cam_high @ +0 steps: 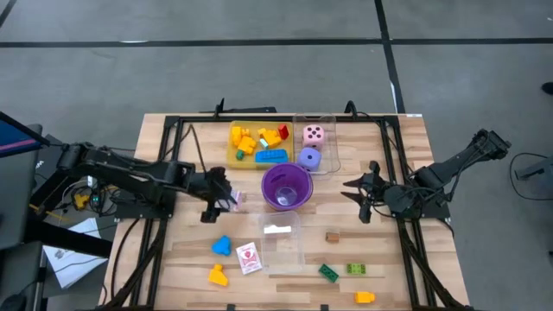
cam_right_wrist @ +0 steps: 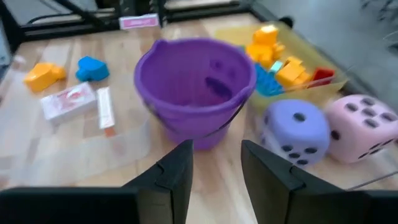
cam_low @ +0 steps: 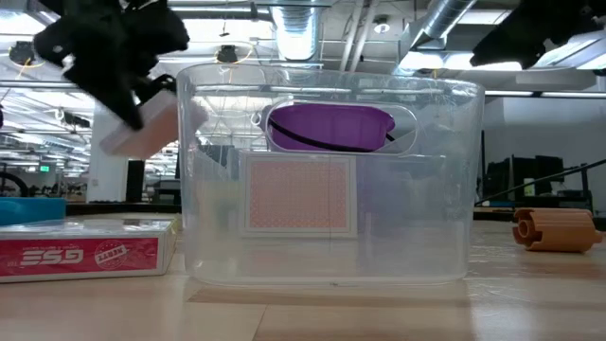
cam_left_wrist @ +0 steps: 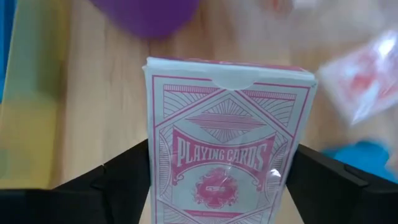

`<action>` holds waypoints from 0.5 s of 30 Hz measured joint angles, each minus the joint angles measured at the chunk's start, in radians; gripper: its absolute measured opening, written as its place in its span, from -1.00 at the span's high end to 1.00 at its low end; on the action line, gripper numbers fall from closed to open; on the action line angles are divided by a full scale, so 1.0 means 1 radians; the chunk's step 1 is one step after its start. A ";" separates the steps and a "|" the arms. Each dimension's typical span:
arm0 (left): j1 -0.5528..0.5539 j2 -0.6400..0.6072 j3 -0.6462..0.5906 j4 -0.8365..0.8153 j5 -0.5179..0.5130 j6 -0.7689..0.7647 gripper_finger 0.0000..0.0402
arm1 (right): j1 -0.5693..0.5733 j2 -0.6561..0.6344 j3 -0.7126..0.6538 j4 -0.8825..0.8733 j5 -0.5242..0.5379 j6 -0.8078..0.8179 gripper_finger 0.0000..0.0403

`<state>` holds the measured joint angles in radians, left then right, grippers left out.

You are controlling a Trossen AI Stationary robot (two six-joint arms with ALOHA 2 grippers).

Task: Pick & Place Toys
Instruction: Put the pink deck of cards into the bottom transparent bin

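The left gripper [cam_high: 226,197] hangs above the table's left-middle, its jaws closed on the long edges of a pink-and-white playing card box [cam_left_wrist: 227,146], just left of the purple cup [cam_high: 286,187]. In the low view that box [cam_low: 142,118] is lifted clear of the wood. Nearer the front edge lie a blue brick [cam_high: 222,246], a yellow-orange brick [cam_high: 217,276] and a second card pack [cam_high: 249,257], with bare wood around them. At centre, a clear tray [cam_high: 281,239] sits in front of the cup, a card [cam_low: 300,193] standing inside it. Behind the cup, a yellow tray [cam_high: 259,144] holds mixed bricks; beside it, in a clear tray [cam_high: 331,141], are the pink die [cam_high: 314,134] and purple die [cam_high: 309,158]. Toward the right front are a brown piece [cam_high: 332,237], a dark green brick [cam_high: 328,273], a light green brick [cam_high: 356,269] and an orange brick [cam_high: 365,297] near the edge. The right gripper [cam_high: 357,198] waits right of the cup, fingers narrowly parted, holding nothing, open wood between them.
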<state>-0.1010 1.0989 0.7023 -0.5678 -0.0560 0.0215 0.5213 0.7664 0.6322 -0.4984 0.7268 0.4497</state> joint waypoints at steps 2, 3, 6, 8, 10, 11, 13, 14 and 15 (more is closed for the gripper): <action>0.019 -0.003 0.000 0.045 0.048 -0.022 -0.57 | -0.001 0.000 -0.001 0.045 0.018 -0.040 0.37; 0.027 -0.005 0.000 0.060 0.073 -0.030 -0.56 | -0.001 0.001 -0.001 0.073 0.019 -0.065 0.37; 0.047 -0.006 0.000 0.114 0.164 -0.067 -0.52 | 0.000 0.026 -0.001 0.185 0.011 -0.164 0.37; 0.058 -0.006 0.000 0.158 0.240 -0.103 -0.52 | 0.002 0.055 -0.001 0.267 0.001 -0.242 0.35; 0.063 -0.006 0.000 0.214 0.316 -0.136 -0.55 | 0.002 0.092 -0.001 0.347 -0.023 -0.324 0.31; 0.063 -0.006 0.000 0.245 0.353 -0.149 -0.55 | 0.002 0.113 -0.001 0.387 -0.030 -0.361 0.29; 0.062 -0.006 0.000 0.317 0.423 -0.167 -0.56 | -0.003 0.153 -0.001 0.470 -0.044 -0.430 0.21; 0.062 -0.006 0.000 0.358 0.456 -0.169 -0.55 | -0.008 0.173 -0.001 0.515 -0.046 -0.458 0.16; 0.061 -0.006 0.000 0.402 0.479 -0.170 -0.54 | -0.013 0.194 -0.001 0.562 -0.046 -0.486 0.10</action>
<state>-0.0402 1.0931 0.7025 -0.1656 0.4230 -0.1482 0.5082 0.9602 0.6315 0.0637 0.6807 -0.0363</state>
